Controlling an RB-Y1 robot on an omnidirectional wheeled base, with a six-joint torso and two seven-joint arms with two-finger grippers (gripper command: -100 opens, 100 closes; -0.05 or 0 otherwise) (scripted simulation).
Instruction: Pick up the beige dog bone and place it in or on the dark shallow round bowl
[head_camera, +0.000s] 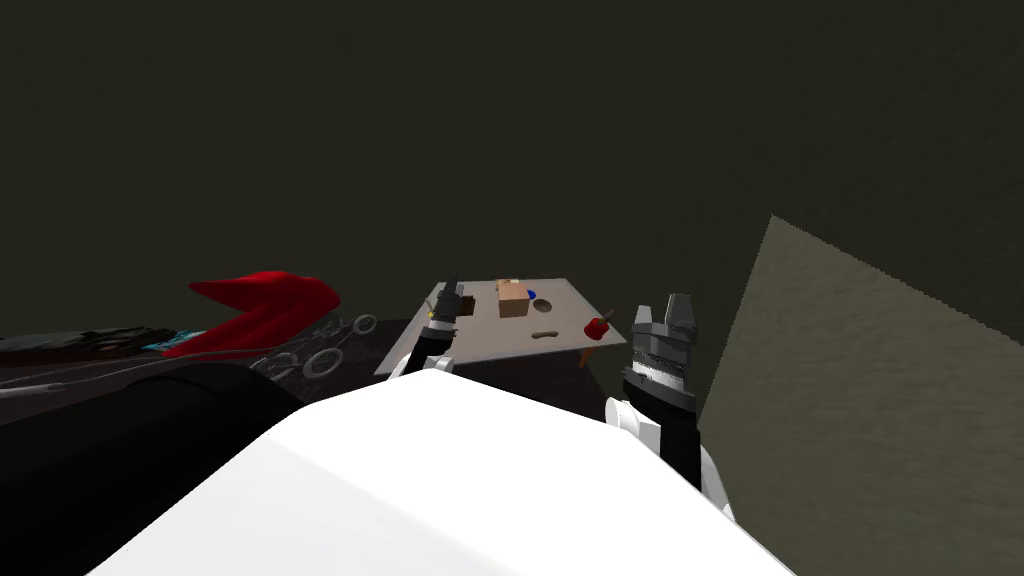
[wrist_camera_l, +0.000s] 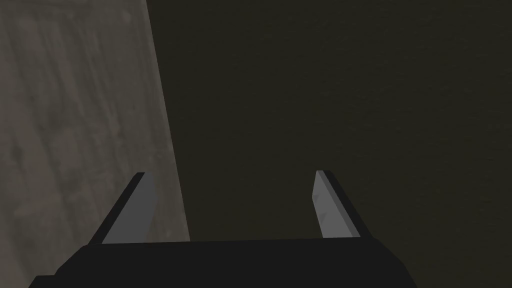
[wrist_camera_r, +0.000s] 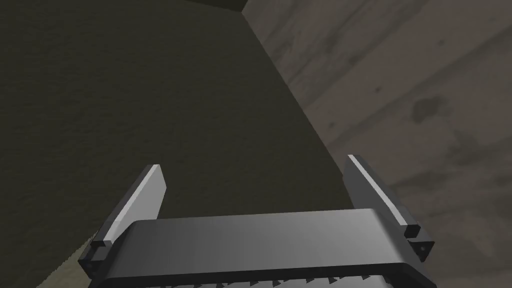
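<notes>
The bone (head_camera: 544, 334) lies on the table (head_camera: 490, 342), between and apart from my raised left claw (head_camera: 450, 288) and right claw (head_camera: 662, 312), both spread.

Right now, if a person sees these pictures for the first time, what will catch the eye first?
The bright red shape to the left of the table stands out most in the dim room. Ahead, the pale table holds the beige bone near its front edge, with a brown box and a dark round bowl behind it. My left gripper and right gripper both stand open.
</notes>
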